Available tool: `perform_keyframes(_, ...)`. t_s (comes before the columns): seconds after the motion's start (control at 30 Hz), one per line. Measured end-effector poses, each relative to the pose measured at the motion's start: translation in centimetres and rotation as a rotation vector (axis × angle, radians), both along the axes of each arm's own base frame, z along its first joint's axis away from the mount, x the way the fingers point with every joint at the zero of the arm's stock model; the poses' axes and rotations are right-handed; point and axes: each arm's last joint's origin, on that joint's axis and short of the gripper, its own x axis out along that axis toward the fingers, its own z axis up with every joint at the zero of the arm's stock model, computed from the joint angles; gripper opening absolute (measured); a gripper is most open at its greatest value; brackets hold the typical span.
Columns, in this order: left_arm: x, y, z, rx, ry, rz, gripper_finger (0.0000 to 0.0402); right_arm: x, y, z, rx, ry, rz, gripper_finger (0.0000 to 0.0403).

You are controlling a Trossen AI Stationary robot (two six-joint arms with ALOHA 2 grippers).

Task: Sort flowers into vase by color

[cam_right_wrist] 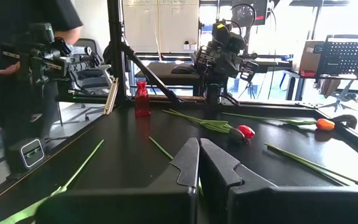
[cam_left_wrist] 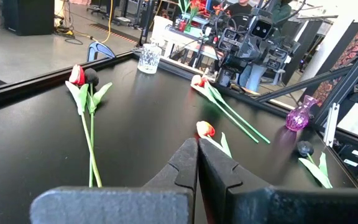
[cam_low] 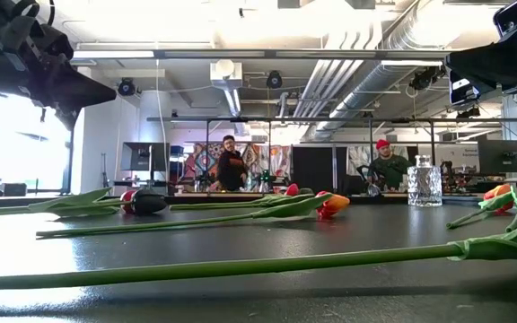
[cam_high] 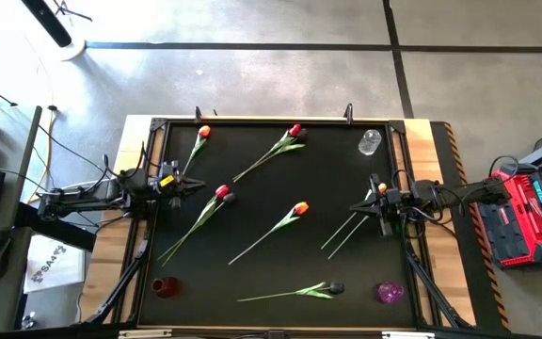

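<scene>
Both claws pinched together, nothing held. Left claw (cam_high: 199, 182) at left edge of the black counter (cam_high: 271, 273), right claw (cam_high: 356, 206) at right edge, both off the surface.

Flowers all lying flat on counter, none in a vase:
- orange tulip (cam_high: 203, 132) back left
- red tulip (cam_high: 294, 131) back centre
- red + dark pair (cam_high: 224, 194) mid left, near left claw
- orange/red tulip (cam_high: 300, 208) centre
- dark tulip (cam_high: 335, 287) front, near purple vase
- two stems (cam_high: 346, 232) w/ heads by right claw

Vases upright: clear glass vase (cam_high: 370, 142) back right, red vase (cam_high: 165, 287) front left, purple vase (cam_high: 390, 293) front right.

Two people (cam_low: 231, 163) in the room behind.
</scene>
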Motion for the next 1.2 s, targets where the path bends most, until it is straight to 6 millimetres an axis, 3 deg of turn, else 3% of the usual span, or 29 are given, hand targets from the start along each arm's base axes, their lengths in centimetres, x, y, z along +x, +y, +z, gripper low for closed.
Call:
perform_keyframes(0.53,0.0,0.2,0.3,0.06,-0.023,0.047,0.0,0.0,0.0,0.0,0.0,0.0,0.0,0.0)
perform_keyframes(0.8,0.0,0.2,0.5,-0.22,-0.108,0.081,0.0,0.0,0.0,0.0,0.0,0.0,0.0,0.0)
perform_keyframes(0.93,0.0,0.2,0.6,-0.265,-0.14,0.111,0.0,0.0,0.0,0.0,-0.064,-0.013,-0.005,0.0)
perform_keyframes(1.2,0.0,0.6,1.1,-0.418,-0.26,0.233,0.0002,-0.6,-0.3,3.3,-0.087,-0.356,-0.096,0.0)
